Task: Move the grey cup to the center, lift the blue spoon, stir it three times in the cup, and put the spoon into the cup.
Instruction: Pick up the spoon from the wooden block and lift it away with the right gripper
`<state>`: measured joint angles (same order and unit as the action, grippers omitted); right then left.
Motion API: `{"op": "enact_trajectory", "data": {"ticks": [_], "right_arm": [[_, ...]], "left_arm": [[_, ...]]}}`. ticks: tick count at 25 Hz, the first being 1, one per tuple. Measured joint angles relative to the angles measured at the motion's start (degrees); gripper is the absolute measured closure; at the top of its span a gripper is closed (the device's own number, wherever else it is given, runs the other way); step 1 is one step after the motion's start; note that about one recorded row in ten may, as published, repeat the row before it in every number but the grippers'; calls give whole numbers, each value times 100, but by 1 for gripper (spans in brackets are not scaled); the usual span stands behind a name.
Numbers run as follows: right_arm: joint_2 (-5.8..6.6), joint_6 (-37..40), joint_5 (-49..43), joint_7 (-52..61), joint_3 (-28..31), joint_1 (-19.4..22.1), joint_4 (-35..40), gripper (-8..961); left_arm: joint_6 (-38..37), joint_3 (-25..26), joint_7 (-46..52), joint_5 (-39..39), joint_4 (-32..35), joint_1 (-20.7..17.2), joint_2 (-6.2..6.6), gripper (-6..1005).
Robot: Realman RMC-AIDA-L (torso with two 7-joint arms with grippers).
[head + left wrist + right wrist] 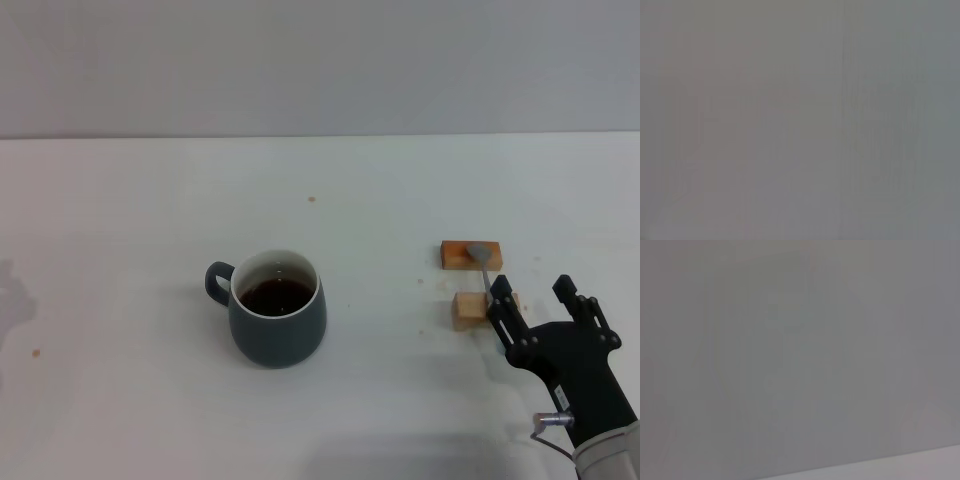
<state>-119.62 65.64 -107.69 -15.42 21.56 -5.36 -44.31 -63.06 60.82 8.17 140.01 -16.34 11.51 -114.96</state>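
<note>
The grey cup (278, 322) stands near the middle of the white table (130, 220), handle to the left, with dark brown liquid inside. The blue spoon (482, 262) lies across two small wooden blocks to the right of the cup, its metal bowl on the far block (460, 255). Its handle end is mostly hidden behind my right gripper. My right gripper (530, 290) is open at the front right, its left finger over the near block (466, 310) and the spoon's handle. The left gripper is out of view. Both wrist views show only plain grey, but for a pale strip at the bottom right of the right one.
A few small brown specks mark the table, one behind the cup (311, 199) and one at the front left (36, 352). A grey wall runs behind the table's far edge.
</note>
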Motion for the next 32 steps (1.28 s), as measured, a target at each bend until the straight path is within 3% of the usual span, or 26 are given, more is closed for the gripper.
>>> {"op": "enact_trajectory", "data": {"ticks": [15,25,32], "right_arm": [[6,-18,253,109,-261,-101,-83,219],[76,-526,571,53,-189,-136,-351,220],[86,-604,929,-761,-179,-137,-659,220]], "left_arm": [[-14,0,0,0,0,-9,0,996],[-22,0,0,0,0,-27,12,997],[-23,0,0,0,-3,-46,16,998]]}}
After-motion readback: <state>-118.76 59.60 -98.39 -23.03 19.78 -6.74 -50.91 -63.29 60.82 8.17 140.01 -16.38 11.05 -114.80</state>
